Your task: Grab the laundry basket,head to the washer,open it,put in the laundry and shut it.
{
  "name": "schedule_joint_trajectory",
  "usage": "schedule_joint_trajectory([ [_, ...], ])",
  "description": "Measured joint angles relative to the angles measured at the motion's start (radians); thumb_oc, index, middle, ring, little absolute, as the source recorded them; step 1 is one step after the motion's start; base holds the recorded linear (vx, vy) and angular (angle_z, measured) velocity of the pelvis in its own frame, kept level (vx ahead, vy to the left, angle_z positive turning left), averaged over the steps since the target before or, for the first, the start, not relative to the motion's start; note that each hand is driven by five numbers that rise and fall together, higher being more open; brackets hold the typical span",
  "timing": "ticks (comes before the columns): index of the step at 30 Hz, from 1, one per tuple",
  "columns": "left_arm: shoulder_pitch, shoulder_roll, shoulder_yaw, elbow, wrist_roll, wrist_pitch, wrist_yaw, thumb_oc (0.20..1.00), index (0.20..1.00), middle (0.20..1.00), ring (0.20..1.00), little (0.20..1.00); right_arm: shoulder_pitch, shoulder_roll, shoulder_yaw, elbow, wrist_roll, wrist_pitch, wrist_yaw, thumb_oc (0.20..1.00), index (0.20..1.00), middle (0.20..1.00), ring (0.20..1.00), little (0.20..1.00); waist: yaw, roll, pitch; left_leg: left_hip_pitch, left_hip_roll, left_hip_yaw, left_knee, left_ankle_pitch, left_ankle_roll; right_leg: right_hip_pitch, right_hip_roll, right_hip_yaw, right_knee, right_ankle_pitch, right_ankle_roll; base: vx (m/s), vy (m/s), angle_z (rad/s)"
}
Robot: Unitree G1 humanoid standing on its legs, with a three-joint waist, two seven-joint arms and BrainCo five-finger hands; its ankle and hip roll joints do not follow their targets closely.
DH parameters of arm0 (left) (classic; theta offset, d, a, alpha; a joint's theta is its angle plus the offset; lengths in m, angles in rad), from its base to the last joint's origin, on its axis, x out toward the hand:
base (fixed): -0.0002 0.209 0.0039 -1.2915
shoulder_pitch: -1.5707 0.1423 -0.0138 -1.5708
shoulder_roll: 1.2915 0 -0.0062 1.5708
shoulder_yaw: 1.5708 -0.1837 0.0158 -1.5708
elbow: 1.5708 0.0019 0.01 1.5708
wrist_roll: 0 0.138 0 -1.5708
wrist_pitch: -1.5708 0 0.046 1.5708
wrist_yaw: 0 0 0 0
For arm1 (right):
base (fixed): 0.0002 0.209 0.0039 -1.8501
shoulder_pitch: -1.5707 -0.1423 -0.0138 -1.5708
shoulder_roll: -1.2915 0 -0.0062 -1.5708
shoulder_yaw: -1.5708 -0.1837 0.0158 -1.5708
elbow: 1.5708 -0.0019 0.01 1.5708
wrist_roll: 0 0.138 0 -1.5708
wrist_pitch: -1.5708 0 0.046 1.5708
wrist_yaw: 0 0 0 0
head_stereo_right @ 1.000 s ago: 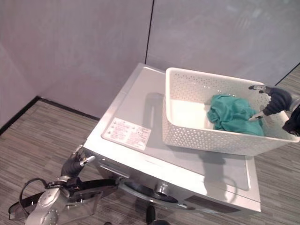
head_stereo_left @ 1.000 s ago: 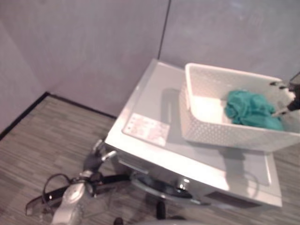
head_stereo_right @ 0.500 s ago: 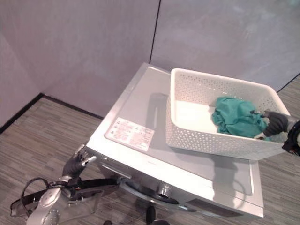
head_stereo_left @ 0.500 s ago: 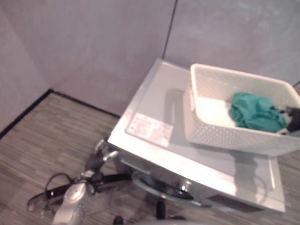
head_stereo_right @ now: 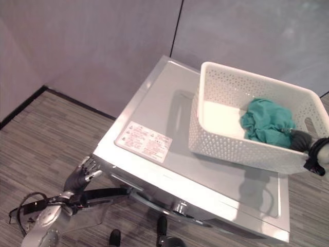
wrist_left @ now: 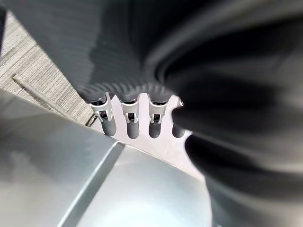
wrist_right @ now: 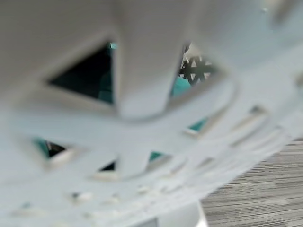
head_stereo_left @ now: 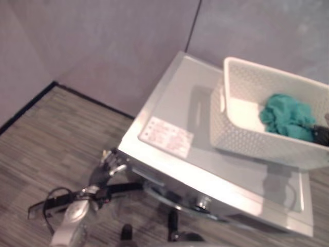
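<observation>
Basket (head_stereo_right: 247, 139) sat atop washer (head_stereo_right: 169, 154), freeing left hand (head_stereo_right: 79, 177), fingers apart, for door at 7 o'clock; right hand (head_stereo_right: 300, 140) in basket, fingers untellable.

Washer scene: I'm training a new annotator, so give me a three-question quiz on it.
1. True or false: the basket stands on the floor.
2. What colour is the laundry in it?
3. Where is the left hand? A) in the basket B) low by the washer's front corner C) on the label

Key: 1 false, it sits on the washer top. 2 teal green. 3 B; the right hand is at the basket's far end.
</observation>
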Motion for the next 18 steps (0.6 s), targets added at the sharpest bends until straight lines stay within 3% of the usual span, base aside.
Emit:
schedule_joint_trajectory([
  [2, 0.009, 0.004, -0.01, 0.004, -0.003, 0.012, 0.0, 1.0, 1.0, 1.0, 1.0, 1.0, -0.052, 0.003, 0.024, 0.026, -0.008, 0.004, -0.004, 1.0, 1.0, 1.0, 1.0, 1.0, 0.003, 0.001, 0.009, -0.008, 0.001, -0.003, 0.0, 0.005, -0.002, -0.007, 0.0, -0.007, 0.0, 0.001, -0.001, -0.03, -0.033, 0.08],
  [3, 0.02, 0.001, -0.013, 0.005, -0.005, 0.009, 0.003, 1.0, 1.0, 1.0, 1.0, 1.0, -0.076, 0.005, 0.037, 0.032, -0.009, 0.012, -0.004, 0.542, 0.542, 0.542, 0.542, 0.542, 0.003, 0.001, 0.01, -0.016, 0.002, -0.003, 0.003, 0.005, -0.003, -0.012, 0.001, -0.008, 0.0, 0.001, -0.001, -0.01, -0.027, 0.07],
  [4, 0.022, -0.002, -0.016, 0.004, -0.006, 0.008, 0.003, 1.0, 1.0, 1.0, 1.0, 1.0, -0.087, 0.01, 0.04, 0.033, -0.009, 0.014, -0.004, 0.485, 0.485, 0.485, 0.485, 0.485, 0.005, 0.001, 0.012, -0.021, 0.003, -0.005, 0.005, 0.006, -0.004, -0.015, 0.002, -0.011, 0.0, 0.001, -0.002, -0.01, -0.036, 0.04],
  [5, 0.022, -0.003, -0.016, 0.005, -0.006, 0.01, 0.005, 1.0, 1.0, 1.0, 1.0, 1.0, -0.097, 0.016, 0.04, 0.035, -0.01, 0.018, -0.006, 0.228, 0.228, 0.228, 0.228, 0.228, 0.005, 0.0, 0.014, -0.028, 0.004, -0.007, 0.008, 0.006, -0.004, -0.017, 0.003, -0.012, 0.0, 0.001, -0.002, 0.01, -0.028, 0.1],
  [6, 0.021, -0.005, -0.013, 0.005, -0.006, 0.01, 0.012, 1.0, 1.0, 1.0, 1.0, 1.0, -0.103, 0.014, 0.042, 0.031, -0.009, 0.018, -0.006, 0.2, 0.2, 0.2, 0.2, 0.2, 0.004, -0.002, 0.015, -0.03, 0.007, -0.012, 0.007, 0.007, -0.006, -0.021, 0.005, -0.016, 0.0, -0.001, -0.005, 0.01, -0.027, 0.08],
  [18, 0.044, -0.013, -0.021, 0.005, -0.006, 0.012, 0.015, 1.0, 1.0, 1.0, 1.0, 1.0, -0.072, -0.005, 0.042, -0.028, 0.012, 0.014, 0.011, 0.2, 0.2, 0.2, 0.2, 0.2, 0.004, -0.002, 0.015, -0.026, 0.016, -0.015, 0.001, 0.008, -0.008, -0.015, 0.015, -0.019, 0.0, -0.005, -0.014, 0.01, -0.006, 0.01],
])
